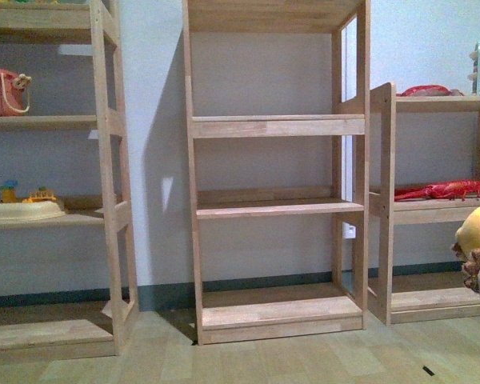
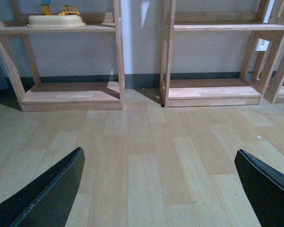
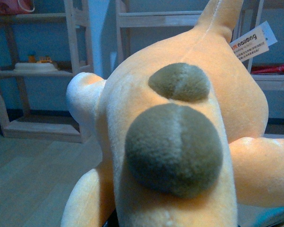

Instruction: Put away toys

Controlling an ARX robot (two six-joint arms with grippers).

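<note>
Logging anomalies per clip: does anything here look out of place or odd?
Only the orange plush toy: it is off the shelves, at the front view's right edge, and a paper tag seems attached to it. The shelves look straight and undamaged.

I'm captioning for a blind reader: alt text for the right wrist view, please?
An orange-yellow plush toy fills the frame close up, with two round grey-brown patches and a paper tag. Wooden shelves stand behind it.

The plush toy [image 1: 478, 230] is cropped (right edge).
</note>
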